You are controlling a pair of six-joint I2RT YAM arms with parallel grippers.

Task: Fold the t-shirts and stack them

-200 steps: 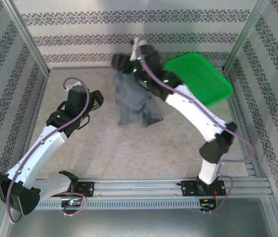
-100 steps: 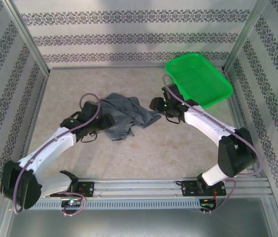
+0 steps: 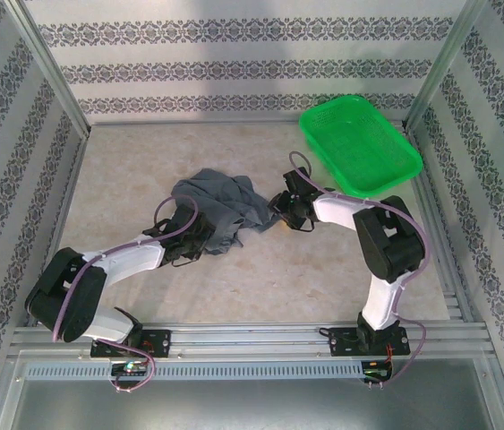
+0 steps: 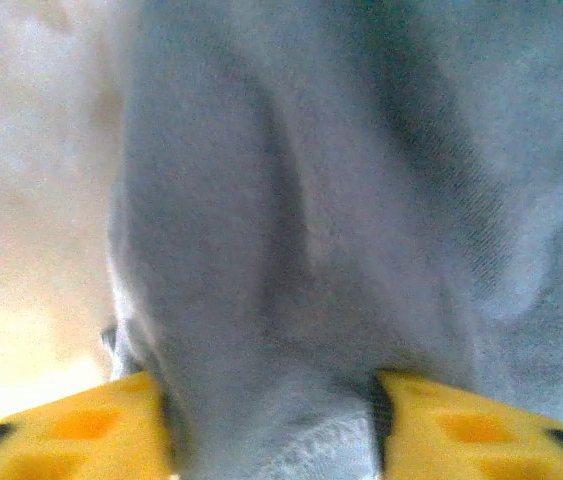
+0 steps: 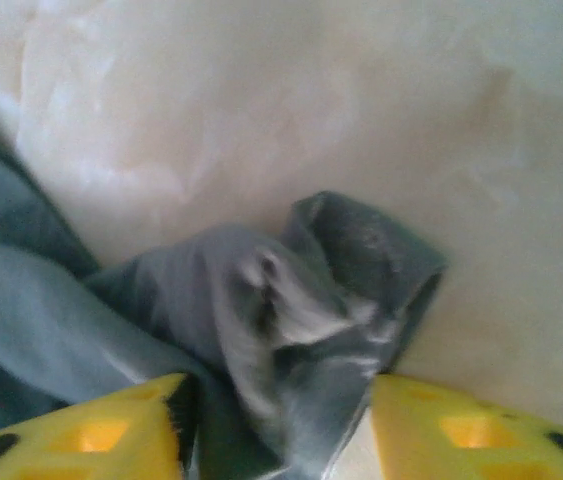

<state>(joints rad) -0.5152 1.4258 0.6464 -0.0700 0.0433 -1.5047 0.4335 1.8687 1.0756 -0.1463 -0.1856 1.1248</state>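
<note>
One crumpled t-shirt (image 3: 220, 204) on table (image 3: 135, 152); left gripper (image 4: 271, 410) and right gripper (image 5: 279, 400) each straddle its folds, jaws apart, fabric between.

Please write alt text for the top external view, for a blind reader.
A crumpled grey t-shirt lies on the table, the left gripper at its near-left edge and the right gripper at its right edge. A green basket sits at far right.
</note>
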